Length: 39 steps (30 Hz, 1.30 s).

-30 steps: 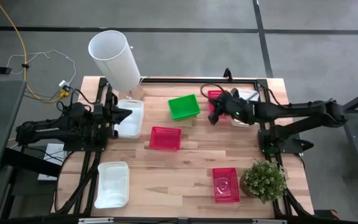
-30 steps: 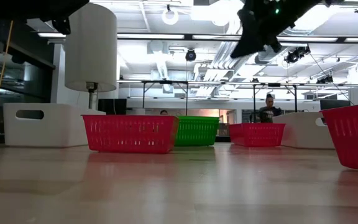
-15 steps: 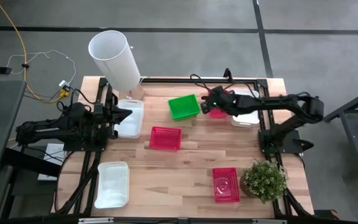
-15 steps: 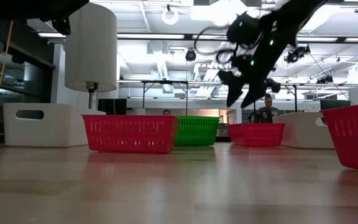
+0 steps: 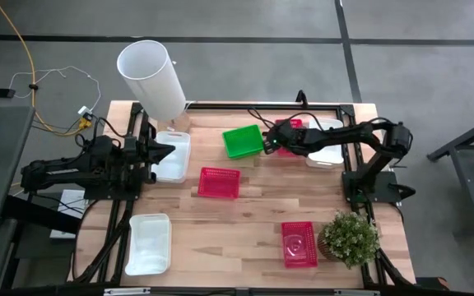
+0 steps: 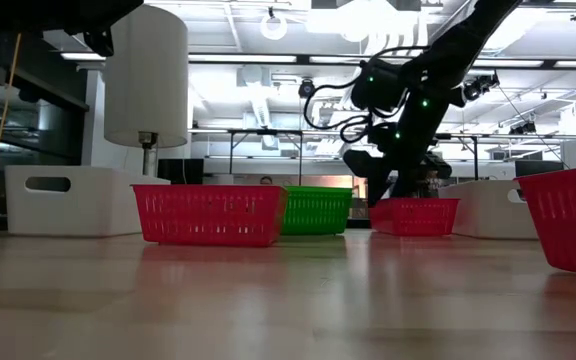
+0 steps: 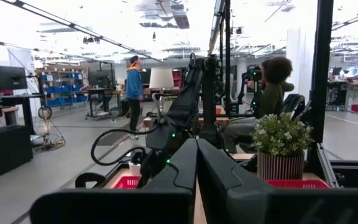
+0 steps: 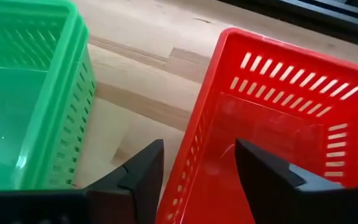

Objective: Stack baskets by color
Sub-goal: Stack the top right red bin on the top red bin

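Red mesh-walled plastic basket (image 8: 272, 118) straddled at near wall by right gripper (image 8: 197, 168), jaws spread, ungrasped. Next: clench, lift. Left gripper (image 7: 194, 174) clenched, idle.

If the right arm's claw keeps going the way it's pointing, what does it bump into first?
Most likely the red basket: the right gripper is open, with one finger outside the wall nearest the green basket and one inside. Pushing on, it should straddle that wall.

A tall white cylinder (image 5: 151, 76) stands at the table's far-left corner; a potted plant (image 5: 350, 238) near-right.
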{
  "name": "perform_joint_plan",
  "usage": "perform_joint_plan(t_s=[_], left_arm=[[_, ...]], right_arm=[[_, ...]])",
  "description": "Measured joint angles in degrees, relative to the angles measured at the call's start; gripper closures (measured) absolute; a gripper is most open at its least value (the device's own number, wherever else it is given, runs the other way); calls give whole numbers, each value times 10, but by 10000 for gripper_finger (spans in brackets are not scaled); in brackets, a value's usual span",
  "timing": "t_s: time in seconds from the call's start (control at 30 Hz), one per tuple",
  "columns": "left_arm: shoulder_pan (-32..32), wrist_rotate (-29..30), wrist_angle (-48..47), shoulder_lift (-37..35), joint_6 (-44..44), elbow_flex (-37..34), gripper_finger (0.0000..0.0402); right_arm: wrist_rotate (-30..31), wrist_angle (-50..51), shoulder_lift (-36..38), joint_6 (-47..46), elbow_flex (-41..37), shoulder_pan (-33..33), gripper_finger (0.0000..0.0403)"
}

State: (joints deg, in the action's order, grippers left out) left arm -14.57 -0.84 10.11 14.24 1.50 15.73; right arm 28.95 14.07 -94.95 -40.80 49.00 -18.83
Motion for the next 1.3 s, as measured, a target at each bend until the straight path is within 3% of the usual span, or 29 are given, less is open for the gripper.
perform_joint_plan(t_s=[0.13, 0.47, 0.7, 0.9, 1.13, 1.3], left_arm=[[0, 0, 0, 0, -8, 0, 401], [0, 0, 0, 0, -11, 0, 401], [0, 0, 0, 0, -13, 0, 401], [0, 0, 0, 0, -13, 0, 401], [0, 0, 0, 0, -13, 0, 401], [0, 0, 0, 0, -15, 0, 401]], right_arm=[[11, -1, 0, -8, 0, 0, 253], [25, -3, -7, -7, 0, -3, 393], [34, -18, -4, 24, 13, 1, 399], [93, 1, 30, 102, 67, 27, 401], [188, -6, 105, 222, 111, 124, 402], [192, -44, 131, 299, 96, 229, 402]])
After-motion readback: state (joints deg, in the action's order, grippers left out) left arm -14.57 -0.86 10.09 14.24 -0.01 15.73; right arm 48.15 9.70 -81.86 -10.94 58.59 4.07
